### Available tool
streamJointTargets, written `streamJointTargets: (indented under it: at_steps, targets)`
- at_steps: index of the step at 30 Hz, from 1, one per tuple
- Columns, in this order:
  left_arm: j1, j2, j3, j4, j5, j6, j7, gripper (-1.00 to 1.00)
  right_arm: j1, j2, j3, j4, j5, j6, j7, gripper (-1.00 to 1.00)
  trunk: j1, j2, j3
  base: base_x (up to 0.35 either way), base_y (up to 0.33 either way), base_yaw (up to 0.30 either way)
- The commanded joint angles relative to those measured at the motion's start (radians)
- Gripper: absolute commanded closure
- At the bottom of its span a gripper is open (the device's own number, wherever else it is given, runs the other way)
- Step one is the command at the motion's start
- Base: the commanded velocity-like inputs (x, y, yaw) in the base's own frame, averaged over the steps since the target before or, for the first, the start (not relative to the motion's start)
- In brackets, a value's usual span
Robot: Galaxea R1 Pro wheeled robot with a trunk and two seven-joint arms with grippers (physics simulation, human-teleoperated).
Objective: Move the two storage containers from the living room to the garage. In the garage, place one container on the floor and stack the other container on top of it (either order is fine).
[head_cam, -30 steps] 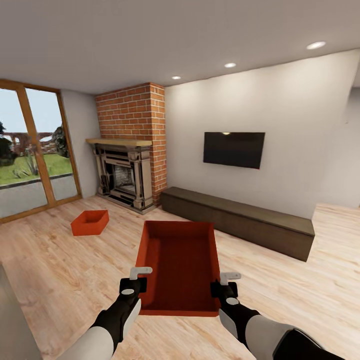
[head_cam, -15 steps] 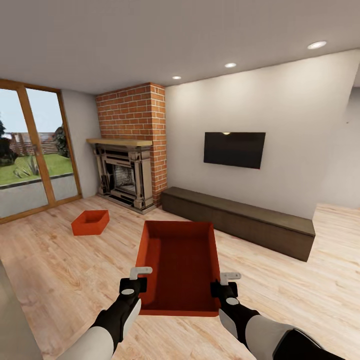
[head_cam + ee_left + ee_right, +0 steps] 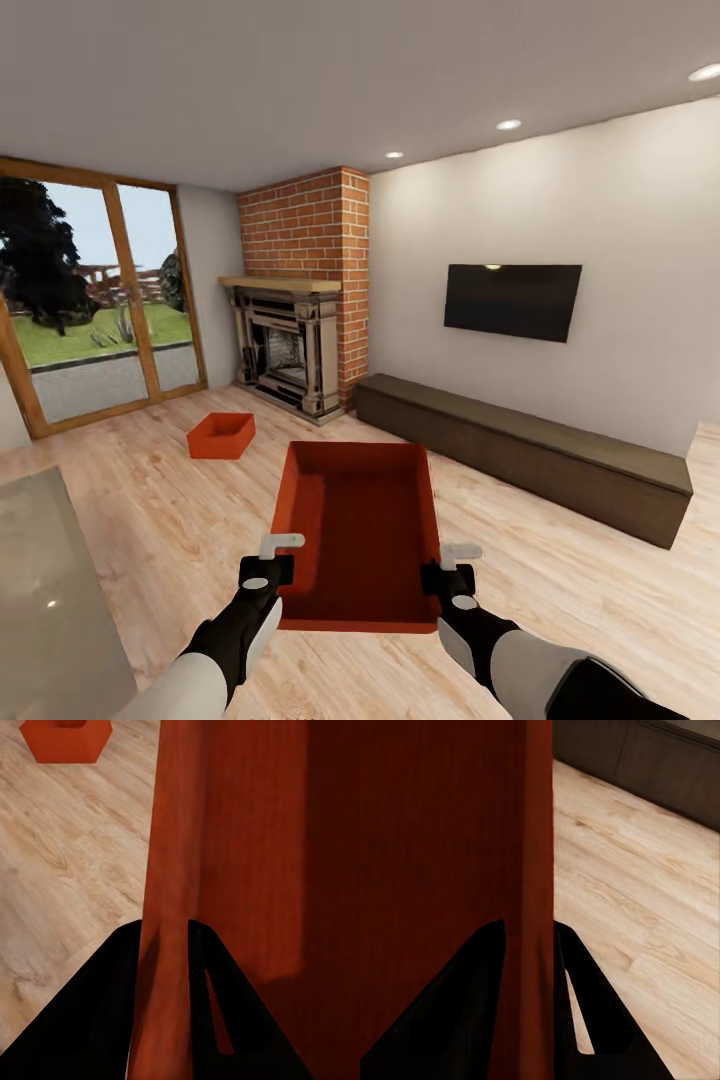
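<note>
Since a moment earlier only the view has been swung left. One box [image 3: 358,535] is carried level, each side wall pinched by left jaws [image 3: 163,945] and right jaws [image 3: 529,945]; the other box [image 3: 221,436] is left on the plank floor [image 3: 130,500] near the fireplace [image 3: 290,350].

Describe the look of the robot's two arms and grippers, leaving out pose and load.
Both arms have glossy white shells with black wrist sections. The left gripper and right gripper have black bodies, each with a white oval mark and pale grey-white fingers. In the wrist views the fingers look black and wedge-shaped. No cables show.
</note>
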Motion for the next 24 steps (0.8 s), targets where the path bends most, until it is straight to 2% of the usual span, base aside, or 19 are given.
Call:
streamJointTargets:
  at_steps: [1,7,24]
  targets:
    - [-0.001,-0.001,0.069,-0.001,-0.008,0.009,0.006,1.0,0.0,0.0,-0.012,-0.004,0.013,0.0,0.002,1.0,0.0,-0.002,-0.002,0.0,0.0,0.3]
    - [-0.001,-0.002,0.07,-0.001,-0.007,0.014,0.006,1.0,0.0,0.0,-0.012,-0.004,0.013,0.0,0.002,1.0,0.0,-0.002,-0.002,-0.142,-0.114,0.3]
    - [-0.001,-0.002,0.07,-0.002,-0.007,0.011,0.006,1.0,0.0,0.0,-0.012,-0.004,0.013,0.0,0.002,1.0,0.0,-0.002,-0.002,-0.246,-0.172,0.3]
